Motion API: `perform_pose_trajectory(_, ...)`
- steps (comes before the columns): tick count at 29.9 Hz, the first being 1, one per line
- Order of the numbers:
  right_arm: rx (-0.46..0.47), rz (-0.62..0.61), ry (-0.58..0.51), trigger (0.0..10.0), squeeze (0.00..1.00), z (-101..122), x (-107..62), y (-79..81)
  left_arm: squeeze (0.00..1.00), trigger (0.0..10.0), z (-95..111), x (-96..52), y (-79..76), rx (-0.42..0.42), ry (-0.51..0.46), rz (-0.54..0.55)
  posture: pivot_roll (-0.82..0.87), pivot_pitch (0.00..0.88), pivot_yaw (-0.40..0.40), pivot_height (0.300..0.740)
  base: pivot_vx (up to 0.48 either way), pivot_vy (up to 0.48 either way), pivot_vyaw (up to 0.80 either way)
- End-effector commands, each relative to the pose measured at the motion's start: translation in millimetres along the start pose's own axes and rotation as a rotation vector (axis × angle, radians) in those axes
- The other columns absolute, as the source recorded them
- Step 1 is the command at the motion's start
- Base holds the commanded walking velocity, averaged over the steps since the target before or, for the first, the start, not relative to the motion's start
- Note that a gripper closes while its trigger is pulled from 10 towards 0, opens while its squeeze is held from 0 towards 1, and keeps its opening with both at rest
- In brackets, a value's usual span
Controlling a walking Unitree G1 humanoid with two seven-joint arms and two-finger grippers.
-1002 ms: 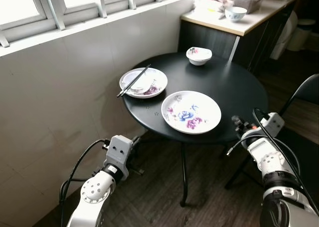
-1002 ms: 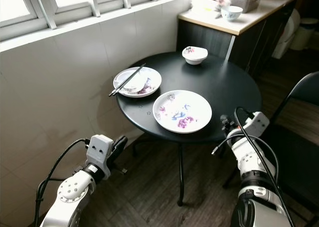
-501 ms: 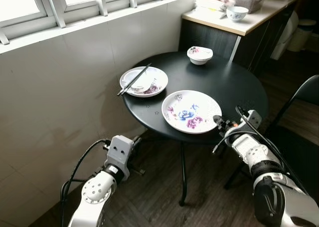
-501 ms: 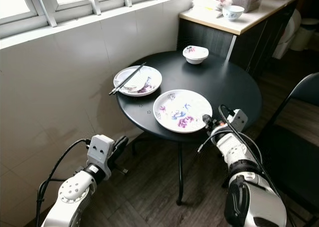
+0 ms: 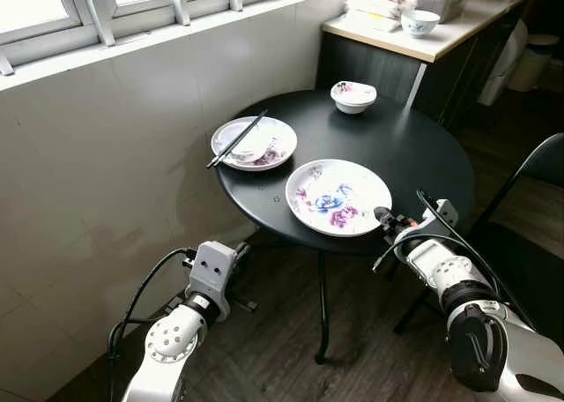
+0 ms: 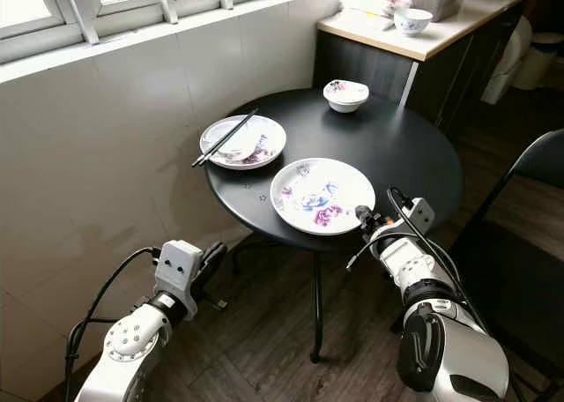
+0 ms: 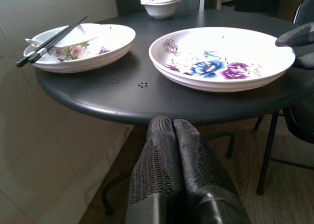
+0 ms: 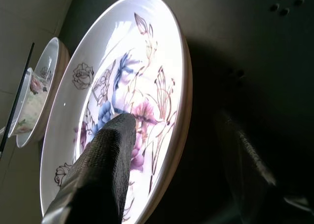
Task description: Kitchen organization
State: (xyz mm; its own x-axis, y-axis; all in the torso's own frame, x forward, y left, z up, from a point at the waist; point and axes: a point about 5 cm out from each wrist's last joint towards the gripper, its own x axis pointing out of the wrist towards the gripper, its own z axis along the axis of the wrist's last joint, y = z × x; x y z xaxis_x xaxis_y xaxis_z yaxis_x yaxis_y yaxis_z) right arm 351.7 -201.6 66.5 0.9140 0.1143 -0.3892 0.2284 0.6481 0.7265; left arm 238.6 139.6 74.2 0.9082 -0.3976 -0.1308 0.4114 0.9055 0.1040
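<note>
Black round table (image 5: pixel 414 151): head views show it on thin metal legs beside a white tiled wall under a window.
Large floral plate (image 5: pixel 338 197): lies near the table's front edge, on the robot's side.
Second plate (image 5: pixel 264 143): sits further back on the left, close beside the first, with a white spoon in it and black chopsticks (image 5: pixel 236 140) laid slantwise over its rim.
Small bowl (image 5: pixel 352 96): stands at the far edge of the table.
Blue-patterned bowl (image 5: pixel 419 22): rests on the pale counter behind, next to a plastic tub.
Right gripper (image 5: pixel 385 217): reaches in at the table edge, its tip at the right rim of the large floral plate.
Left gripper (image 6: pixel 211 259): held just short of the table edge, over the dark wood floor.
Dark chair (image 5: pixel 542 168): stands to the right of the table.
Left wrist view: the two black fingers (image 7: pixel 194 160) are pressed together with nothing between them, pointing at the table edge; both plates and the small bowl lie ahead.
Right wrist view: one black finger (image 8: pixel 105 160) lies over the inside of the large floral plate's rim, the other blurred finger (image 8: pixel 250 157) sits beyond the rim over the table; the fingers are parted and straddle the rim, but whether they press on it cannot be told.
</note>
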Motion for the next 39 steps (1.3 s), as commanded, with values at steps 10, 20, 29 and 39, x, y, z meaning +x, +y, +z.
perform_pose_trajectory(10,0.049,0.016,0.044,4.6,0.0,-6.6,2.3,5.6,0.0,10.0,-0.8,0.5,-3.1,0.0,0.01,-0.015,0.16,0.0,-0.057,0.74,0.0,0.0,0.0)
perform_pose_trajectory(20,0.086,0.039,0.047,0.0,0.0,-7.6,4.1,12.0,0.0,10.0,-1.1,1.0,-2.8,0.0,0.012,-0.018,0.16,0.0,-0.057,0.74,0.0,0.0,0.0)
perform_pose_trajectory(29,0.124,-0.045,0.0,0.0,0.0,-4.9,3.6,5.3,0.0,10.0,-1.9,1.0,-2.7,-0.002,0.014,-0.02,0.16,0.0,-0.057,0.74,0.0,0.0,0.0)
perform_pose_trajectory(39,0.172,0.007,-0.077,0.0,0.0,4.3,6.6,20.1,0.0,10.0,-2.7,0.6,-2.6,-0.003,0.016,-0.022,0.16,0.0,-0.053,0.74,0.0,0.0,0.0)
